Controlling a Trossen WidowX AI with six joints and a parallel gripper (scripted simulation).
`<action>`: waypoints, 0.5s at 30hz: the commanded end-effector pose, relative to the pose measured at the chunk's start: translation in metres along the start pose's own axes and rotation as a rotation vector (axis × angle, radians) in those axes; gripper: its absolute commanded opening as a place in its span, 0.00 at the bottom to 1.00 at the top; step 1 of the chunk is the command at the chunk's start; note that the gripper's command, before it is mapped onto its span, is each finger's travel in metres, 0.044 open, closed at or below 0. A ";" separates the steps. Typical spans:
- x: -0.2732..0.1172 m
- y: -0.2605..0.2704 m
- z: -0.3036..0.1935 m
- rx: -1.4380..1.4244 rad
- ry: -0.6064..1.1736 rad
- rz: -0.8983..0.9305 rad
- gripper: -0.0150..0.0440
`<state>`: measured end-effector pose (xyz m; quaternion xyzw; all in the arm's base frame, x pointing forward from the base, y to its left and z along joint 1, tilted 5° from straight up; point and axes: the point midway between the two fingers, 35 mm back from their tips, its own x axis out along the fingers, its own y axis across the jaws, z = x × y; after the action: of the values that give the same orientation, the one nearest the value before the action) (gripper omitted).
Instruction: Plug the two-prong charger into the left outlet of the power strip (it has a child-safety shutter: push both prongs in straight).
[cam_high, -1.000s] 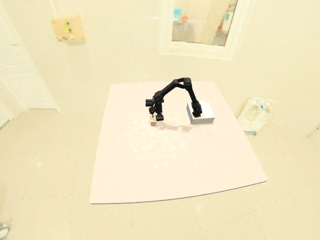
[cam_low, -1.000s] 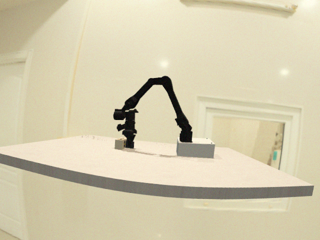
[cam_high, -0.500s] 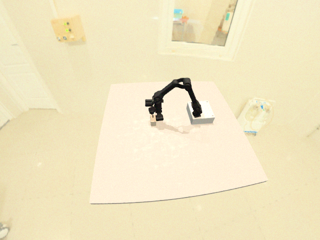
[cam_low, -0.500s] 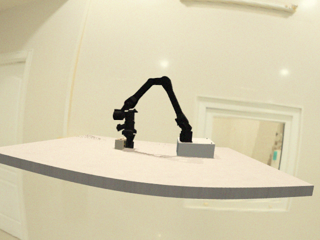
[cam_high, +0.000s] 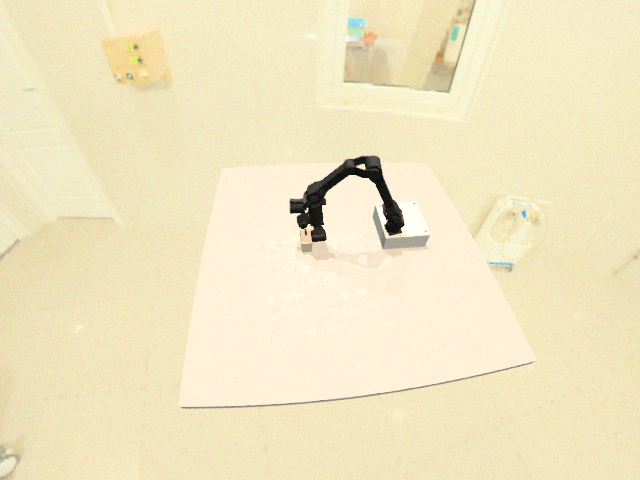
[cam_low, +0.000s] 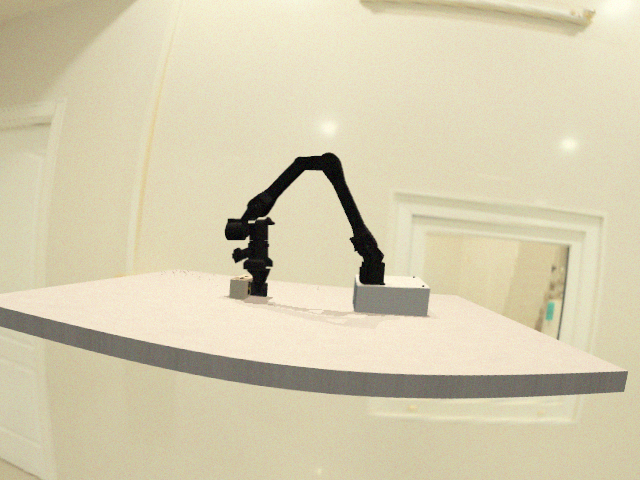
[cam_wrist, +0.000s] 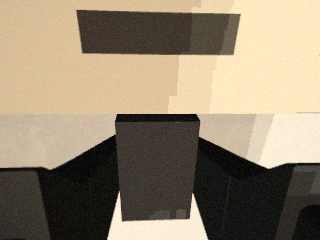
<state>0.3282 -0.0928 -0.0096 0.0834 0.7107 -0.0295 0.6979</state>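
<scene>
The black charger (cam_wrist: 157, 172) is held between the two fingers of my gripper (cam_wrist: 154, 141) (cam_high: 318, 235) (cam_low: 259, 289), low over the table. The beige power strip (cam_wrist: 40, 82) (cam_high: 306, 246) (cam_low: 238, 288) stands on the table directly in front of the charger, with a dark rectangle (cam_wrist: 155, 33) on its top. In the wrist view the charger's front edge meets the strip's edge with no gap to be seen. No prongs show there, and how deep they sit is hidden. The outlets on the strip's facing side are also hidden in the wrist view.
The arm arches from its mount on a grey-white box (cam_high: 405, 240) (cam_low: 391, 299) to the right of the strip. The pale table top (cam_high: 330, 330) (cam_low: 310, 335) has its near edge far from the gripper in the top view.
</scene>
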 end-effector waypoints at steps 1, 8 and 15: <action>-0.001 0.000 0.009 -0.002 -0.024 -0.003 0.25; -0.001 0.000 0.012 -0.002 -0.024 -0.003 0.25; -0.001 0.000 0.015 -0.002 -0.024 -0.003 0.25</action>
<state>0.3316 -0.0933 -0.0093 0.0827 0.7132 -0.0302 0.6954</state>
